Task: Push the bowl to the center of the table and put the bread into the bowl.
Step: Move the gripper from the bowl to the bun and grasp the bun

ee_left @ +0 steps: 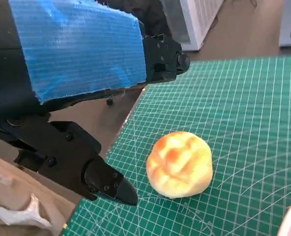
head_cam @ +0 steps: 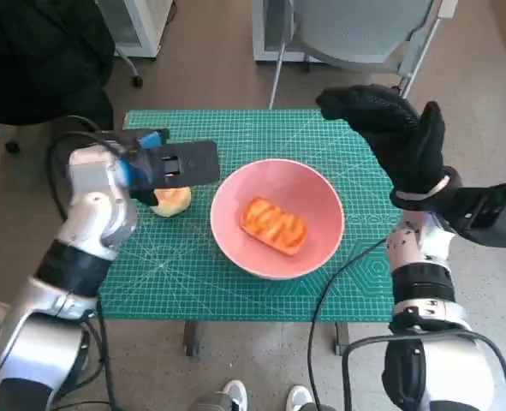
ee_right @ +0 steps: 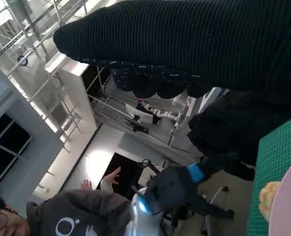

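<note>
A pink bowl [head_cam: 277, 217] sits near the middle of the green cutting mat [head_cam: 338, 137] that covers the small table, with an oblong grilled bread [head_cam: 274, 225] already lying inside it, so the task looks only partly done, with one bread still to go in. A second, round bun [head_cam: 171, 200] rests on the mat just left of the bowl, apart from its rim. The robot's left hand [head_cam: 171, 164] hovers just above and beside that bun, its black fingers [ee_left: 106, 182] apart and gripping nothing, as if about to take it or having just let go; which, the pictures cannot say. The gloved right hand [head_cam: 398, 137] is raised well above the table's far right corner, released and empty, seemingly kept clear of the bowl. A person shows in the right wrist view, and a chair [head_cam: 364, 34] stands beyond the table
</note>
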Robot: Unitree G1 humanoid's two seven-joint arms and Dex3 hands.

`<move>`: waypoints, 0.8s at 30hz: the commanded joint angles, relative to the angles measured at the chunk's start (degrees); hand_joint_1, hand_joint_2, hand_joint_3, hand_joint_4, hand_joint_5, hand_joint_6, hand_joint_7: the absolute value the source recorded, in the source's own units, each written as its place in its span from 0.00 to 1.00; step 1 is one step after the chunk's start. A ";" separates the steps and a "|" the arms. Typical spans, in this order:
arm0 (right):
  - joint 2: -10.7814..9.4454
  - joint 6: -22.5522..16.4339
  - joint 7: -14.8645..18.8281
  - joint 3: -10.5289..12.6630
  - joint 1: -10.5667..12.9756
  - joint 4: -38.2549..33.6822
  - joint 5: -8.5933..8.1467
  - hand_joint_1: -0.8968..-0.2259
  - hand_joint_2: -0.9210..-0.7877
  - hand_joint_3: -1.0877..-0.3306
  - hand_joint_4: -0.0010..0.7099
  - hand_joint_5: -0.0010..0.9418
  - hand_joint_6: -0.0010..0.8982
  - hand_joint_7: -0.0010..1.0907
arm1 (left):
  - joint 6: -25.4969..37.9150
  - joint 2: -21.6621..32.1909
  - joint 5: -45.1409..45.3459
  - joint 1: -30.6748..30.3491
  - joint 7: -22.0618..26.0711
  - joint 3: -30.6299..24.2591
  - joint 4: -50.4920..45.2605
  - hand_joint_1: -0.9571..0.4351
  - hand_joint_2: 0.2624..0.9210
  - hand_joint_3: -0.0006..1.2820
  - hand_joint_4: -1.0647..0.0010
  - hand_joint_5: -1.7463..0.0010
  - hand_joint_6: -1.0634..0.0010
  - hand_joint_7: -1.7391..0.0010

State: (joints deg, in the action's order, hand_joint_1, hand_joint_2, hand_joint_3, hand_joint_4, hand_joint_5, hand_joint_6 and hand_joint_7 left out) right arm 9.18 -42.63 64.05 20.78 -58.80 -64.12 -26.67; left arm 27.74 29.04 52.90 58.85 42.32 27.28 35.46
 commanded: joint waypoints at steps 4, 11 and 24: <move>0.57 0.43 0.14 0.19 0.67 -0.39 0.41 0.27 0.00 0.40 0.28 0.00 0.30 0.00 | -4.38 -3.50 -0.72 5.35 -4.43 2.78 12.40 0.50 0.68 0.01 1.00 1.00 0.90 1.00; 0.69 0.67 0.47 0.34 0.89 0.05 0.18 0.28 0.00 0.39 0.28 0.00 0.29 0.00 | -7.25 -4.66 -2.01 5.83 -6.96 3.39 16.06 0.49 0.68 0.01 1.00 1.00 0.91 1.00; 1.15 0.80 0.40 0.19 1.39 1.08 0.25 0.27 0.00 0.39 0.28 0.00 0.29 0.00 | -10.08 -6.68 -6.08 6.86 -9.68 3.41 23.77 0.54 0.69 0.01 0.94 0.35 0.90 1.00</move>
State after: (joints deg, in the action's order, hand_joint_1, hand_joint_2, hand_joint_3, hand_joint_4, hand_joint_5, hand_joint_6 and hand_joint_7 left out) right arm 10.05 -42.59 64.08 21.11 -58.75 -63.22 -26.71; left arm 18.51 22.74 47.79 64.37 33.08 30.65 57.81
